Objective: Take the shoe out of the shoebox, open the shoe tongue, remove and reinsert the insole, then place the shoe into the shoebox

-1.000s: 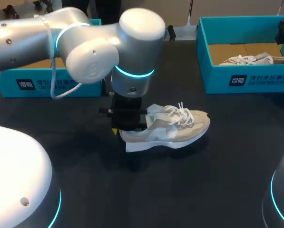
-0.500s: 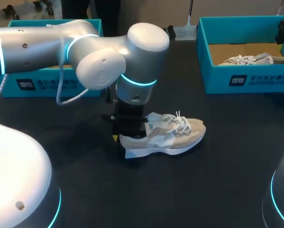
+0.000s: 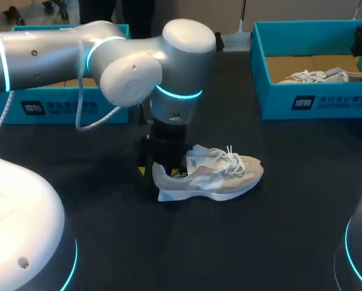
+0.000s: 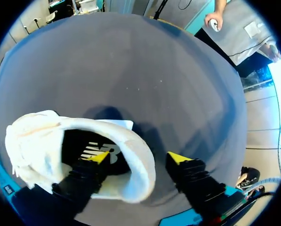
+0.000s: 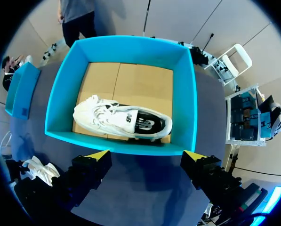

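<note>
Head: the left arm [image 3: 168,66] stands over the heel of the shoe [image 3: 217,176], which rests on its sole in the middle of the desk [image 3: 259,242]. The box [image 3: 314,103] is at the far right corner.
Left wrist: the left pincer [image 4: 138,157] is open. One finger is inside the heel opening over the insole [image 4: 91,149], and the other is outside, clear of the heel.
Right wrist: the right pincer [image 5: 146,154] is wide open and empty. The box ahead of it holds a second shoe [image 5: 121,117].

Beige-and-white shoe [image 3: 217,176], teal shoebox [image 3: 344,100]
</note>
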